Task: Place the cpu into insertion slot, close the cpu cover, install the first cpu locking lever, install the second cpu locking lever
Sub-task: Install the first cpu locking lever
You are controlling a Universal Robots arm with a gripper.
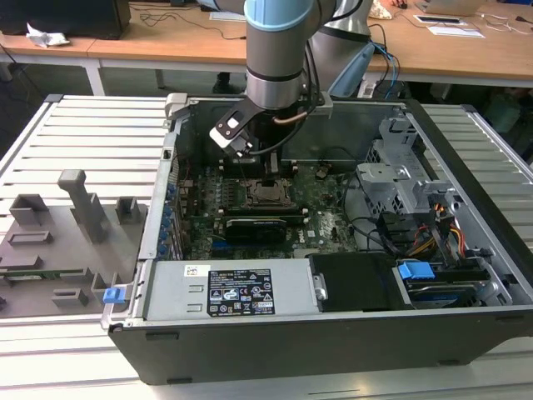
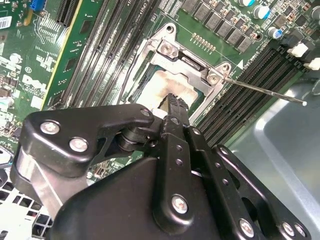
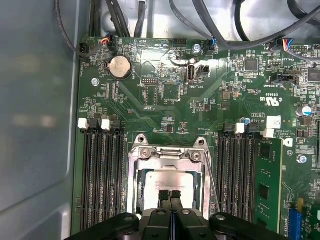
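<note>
arm [image 1: 279,50]: I see it enter the open case [image 1: 333,346] from twelve o'clock.
gripper [image 1: 268,177]: right over the insertion slot [image 1: 268,197].
grey fixture tray [image 1: 50,250]: nine o'clock of the case.

Grey arm [image 1: 279,58], pale-blue cap [image 1: 279,12], black screw-studded end effector [image 3: 171,194]

Arm [image 1: 279,50] upright, wrist [image 1: 272,100] straight down, end effector [image 3: 170,194] low, its two fingers [image 3: 164,196] tight together.
</note>
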